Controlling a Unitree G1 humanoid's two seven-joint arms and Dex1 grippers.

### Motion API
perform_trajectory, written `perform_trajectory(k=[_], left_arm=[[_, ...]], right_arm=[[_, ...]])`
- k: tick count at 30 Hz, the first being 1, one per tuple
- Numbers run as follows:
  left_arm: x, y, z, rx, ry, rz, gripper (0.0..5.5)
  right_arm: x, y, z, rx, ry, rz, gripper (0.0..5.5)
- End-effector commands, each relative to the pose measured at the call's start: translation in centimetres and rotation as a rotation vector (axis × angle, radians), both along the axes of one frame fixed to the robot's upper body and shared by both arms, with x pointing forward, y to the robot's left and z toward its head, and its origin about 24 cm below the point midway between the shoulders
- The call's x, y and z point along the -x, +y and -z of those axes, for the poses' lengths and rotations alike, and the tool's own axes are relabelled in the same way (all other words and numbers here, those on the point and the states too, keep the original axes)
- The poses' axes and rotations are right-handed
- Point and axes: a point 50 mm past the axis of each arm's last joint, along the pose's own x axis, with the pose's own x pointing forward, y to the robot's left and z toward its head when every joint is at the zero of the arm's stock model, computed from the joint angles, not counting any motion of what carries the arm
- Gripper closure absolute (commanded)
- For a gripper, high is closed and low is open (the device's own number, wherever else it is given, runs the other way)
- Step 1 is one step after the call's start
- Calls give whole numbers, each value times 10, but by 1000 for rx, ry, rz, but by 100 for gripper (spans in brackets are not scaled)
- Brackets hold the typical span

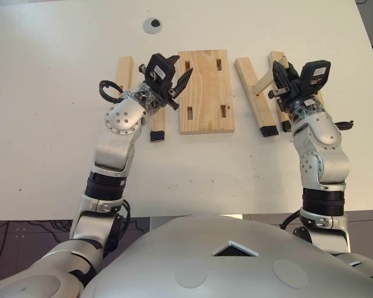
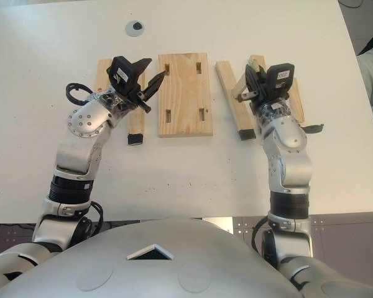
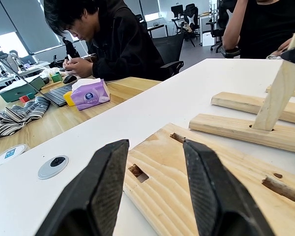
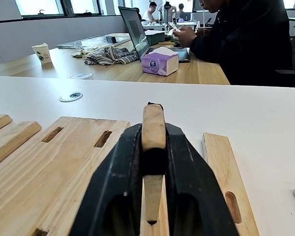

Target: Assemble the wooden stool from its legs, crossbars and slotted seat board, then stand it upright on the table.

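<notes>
Wooden seat board [image 1: 204, 92] lies flat on the table [image 1: 50, 93]. My left gripper [image 1: 179, 74] hovers open over its left edge; my right gripper [image 4: 153, 132] clamps a crossbar [image 3: 275, 93] (far end in the slot of a leg [image 3: 226, 129]).

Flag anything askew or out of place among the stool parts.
The thin wooden crossbar, clamped in the right gripper, leans tilted with its lower end at a slot in the black-tipped wooden leg. That leg lies slanted, not parallel to the slotted pale wooden seat board. Nothing looks damaged.
</notes>
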Motion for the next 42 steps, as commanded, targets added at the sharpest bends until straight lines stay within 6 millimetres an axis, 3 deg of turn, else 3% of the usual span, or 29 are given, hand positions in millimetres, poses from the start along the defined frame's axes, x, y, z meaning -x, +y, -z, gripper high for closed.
perform_trajectory(k=[1, 5, 8, 27, 28, 33, 40, 42], left_arm=[[0, 2, 1, -13, -1, -17, 350], [0, 1, 2, -9, 0, -27, 350], [0, -1, 3, -4, -1, -33, 350], [-4, 4, 4, -3, -16, -72, 350], [-4, 4, 4, -3, -17, -72, 350], [-5, 5, 4, -1, -20, -79, 350], [-7, 4, 3, 3, -26, -82, 350], [-7, 4, 4, 6, -27, -86, 350]], right_arm=[[18, -11, 51, 106, 322, 10, 508], [-3, -8, 30, 151, 292, -26, 508], [-7, -2, 24, 160, 300, -64, 508], [7, -6, 44, 162, 384, -60, 508], [8, -6, 45, 162, 388, -62, 465], [7, -6, 46, 168, 389, -62, 395], [-4, -5, 25, 164, 322, -64, 395], [-9, -4, 16, 169, 301, -78, 364]])
